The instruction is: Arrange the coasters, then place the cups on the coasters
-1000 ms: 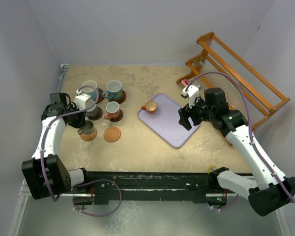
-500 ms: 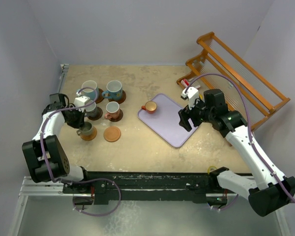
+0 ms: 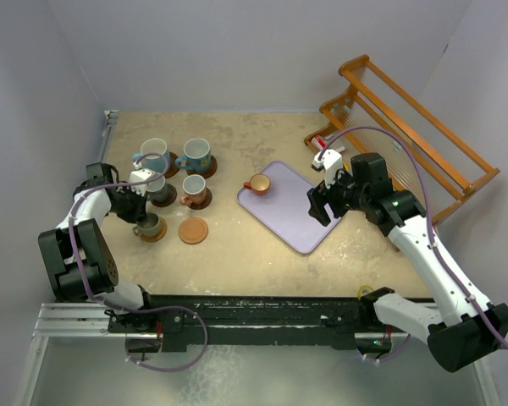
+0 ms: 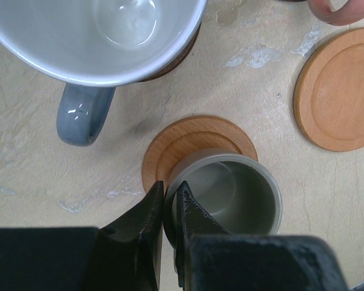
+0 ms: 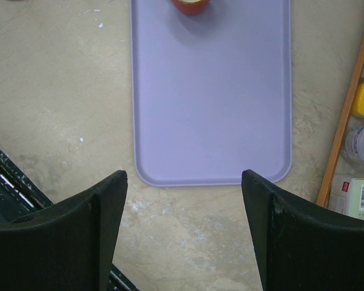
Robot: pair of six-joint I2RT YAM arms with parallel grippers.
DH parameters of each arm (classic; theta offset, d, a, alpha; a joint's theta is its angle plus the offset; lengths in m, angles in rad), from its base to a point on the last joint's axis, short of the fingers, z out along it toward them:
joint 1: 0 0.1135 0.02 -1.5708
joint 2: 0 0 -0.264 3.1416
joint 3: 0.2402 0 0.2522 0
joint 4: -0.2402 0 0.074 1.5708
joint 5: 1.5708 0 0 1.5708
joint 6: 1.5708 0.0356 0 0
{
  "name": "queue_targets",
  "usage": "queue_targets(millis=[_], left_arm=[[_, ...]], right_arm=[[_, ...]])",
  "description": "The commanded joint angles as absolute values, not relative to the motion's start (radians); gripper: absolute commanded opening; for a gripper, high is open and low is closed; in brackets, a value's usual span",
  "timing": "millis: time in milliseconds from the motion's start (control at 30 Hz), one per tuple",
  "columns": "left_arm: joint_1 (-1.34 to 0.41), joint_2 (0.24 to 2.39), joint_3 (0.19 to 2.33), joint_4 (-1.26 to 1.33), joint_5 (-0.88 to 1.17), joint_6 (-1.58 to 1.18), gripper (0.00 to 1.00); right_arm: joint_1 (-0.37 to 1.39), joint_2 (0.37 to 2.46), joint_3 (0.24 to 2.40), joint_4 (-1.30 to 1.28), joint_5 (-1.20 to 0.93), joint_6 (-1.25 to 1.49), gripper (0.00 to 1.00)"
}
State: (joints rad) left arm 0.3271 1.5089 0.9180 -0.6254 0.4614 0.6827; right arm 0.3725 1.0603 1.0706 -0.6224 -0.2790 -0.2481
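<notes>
Now left claw (image 4: 167, 200) stays pinched on the rim of the grey-olive cup (image 4: 230, 191), sitting on its coaster (image 4: 170, 145); left arm has folded back. Bare coaster (image 4: 340, 91) nearby. Right claw (image 5: 183, 179) unmoved, wide above lavender tray (image 5: 212, 109); orange cup (image 3: 256, 183) on the tray's far corner.

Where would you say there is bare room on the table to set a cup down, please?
The empty coaster is free; the lavender tray is bare beyond the orange cup; open tabletop lies between them. Crowded: the five cups at the far left.
</notes>
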Motion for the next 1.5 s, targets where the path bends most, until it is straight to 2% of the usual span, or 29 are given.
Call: queue_targets(millis=[0,200,700,1000,1300,1467], left_arm=[[0.334,1.513,0.936,-0.608,0.505,0.729,0.03],[0.335,1.484,0.909,-0.591,0.494,0.745,0.04],[0.335,1.429,0.881,-0.603,0.456,0.757,0.21],[0.334,1.324,0.894,-0.653,0.437,0.752,0.31],[0.333,1.192,0.95,-0.719,0.454,0.691,0.39],[0.333,1.139,0.989,-0.739,0.504,0.62,0.47]], right_arm=[[0.368,1.066,1.062,-0.591,-0.283,-0.264,0.78],[0.368,1.064,1.06,-0.59,-0.287,-0.266,0.78],[0.366,1.062,1.055,-0.591,-0.296,-0.267,0.78],[0.367,1.08,1.061,-0.581,-0.294,-0.284,0.78],[0.367,1.147,1.115,-0.564,-0.336,-0.282,0.78],[0.369,1.229,1.168,-0.537,-0.359,-0.254,0.78]])
